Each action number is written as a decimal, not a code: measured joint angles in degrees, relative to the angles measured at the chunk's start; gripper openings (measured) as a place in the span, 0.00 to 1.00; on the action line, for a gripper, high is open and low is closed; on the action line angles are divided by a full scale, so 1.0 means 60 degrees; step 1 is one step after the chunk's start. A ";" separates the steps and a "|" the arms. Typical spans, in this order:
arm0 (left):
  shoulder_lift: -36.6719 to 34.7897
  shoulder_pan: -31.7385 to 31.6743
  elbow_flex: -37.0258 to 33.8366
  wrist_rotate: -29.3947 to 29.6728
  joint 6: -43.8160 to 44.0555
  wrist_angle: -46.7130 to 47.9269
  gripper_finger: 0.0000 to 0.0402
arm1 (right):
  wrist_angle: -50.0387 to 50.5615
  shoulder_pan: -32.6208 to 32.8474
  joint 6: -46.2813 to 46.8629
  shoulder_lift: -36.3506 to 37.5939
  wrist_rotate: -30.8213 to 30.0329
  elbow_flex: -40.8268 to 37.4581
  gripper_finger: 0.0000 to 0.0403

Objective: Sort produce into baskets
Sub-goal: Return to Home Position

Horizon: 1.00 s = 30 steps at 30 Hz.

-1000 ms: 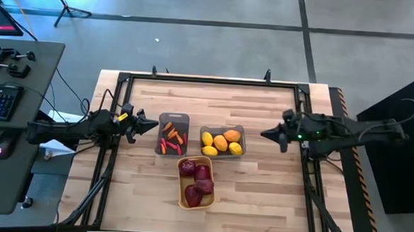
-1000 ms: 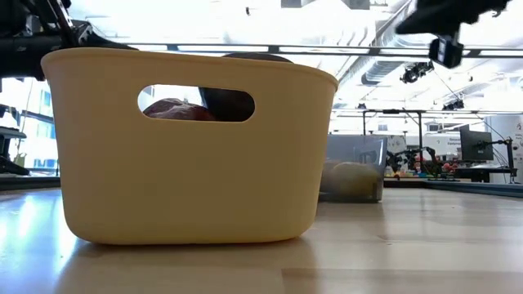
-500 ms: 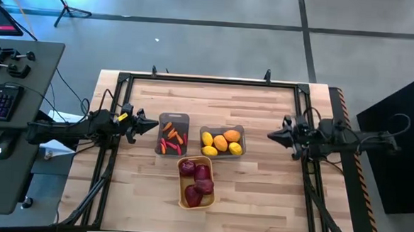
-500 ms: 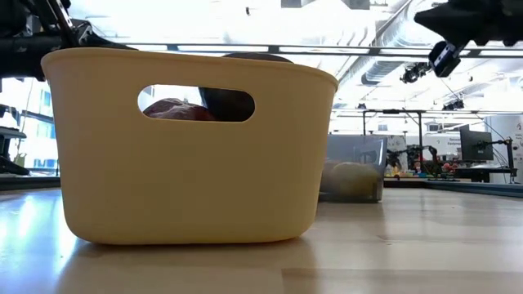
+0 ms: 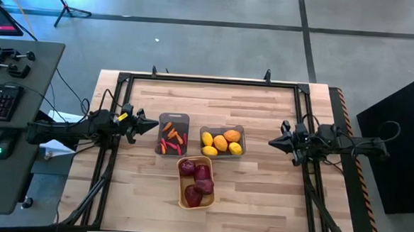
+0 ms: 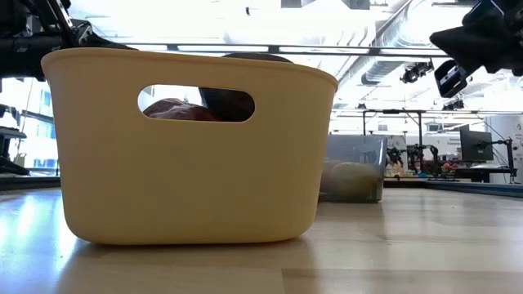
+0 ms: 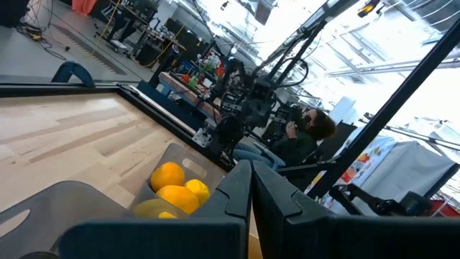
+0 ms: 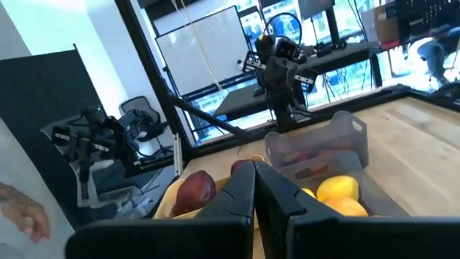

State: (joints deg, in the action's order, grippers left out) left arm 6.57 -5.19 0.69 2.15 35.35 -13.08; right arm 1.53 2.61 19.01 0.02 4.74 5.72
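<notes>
Three bins in play: two dark grey, one yellow-orange. The grey bin straight ahead of the left gripper jaws has thin orange-red pieces, eight or so, too small for a firm count. The second grey bin, on the side towards the right gripper jaws, shows five ovals: three yellow, two orange. The yellow-orange bin, off to the side between both jaws, holds four dark red round ones. Two grippers in all.
</notes>
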 joint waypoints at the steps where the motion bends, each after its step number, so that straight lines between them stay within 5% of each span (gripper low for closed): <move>1: 0.0000 0.0000 0.0000 0.0000 0.0000 0.0000 0.00 | -0.0068 0.0000 -0.0087 -0.0004 0.0002 -0.0065 0.00; 7: 0.0000 0.0000 0.0007 0.0000 0.0000 0.0000 0.00 | -0.1414 0.0004 -0.0209 -0.0029 0.0113 -0.0875 0.00; 15: 0.0002 -0.0004 0.0007 0.0000 0.0000 0.0000 0.00 | -0.0296 -0.0004 -0.0253 -0.0283 -0.0793 -0.0831 0.00; 30: 0.0002 -0.0004 0.0007 0.0000 0.0000 -0.0004 0.00 | -0.0289 0.0000 -0.0356 -0.0639 -0.0785 -0.0831 0.00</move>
State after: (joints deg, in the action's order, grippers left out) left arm 6.58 -5.21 0.73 2.15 35.35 -13.10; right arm -0.21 2.61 16.88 -3.81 0.03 0.73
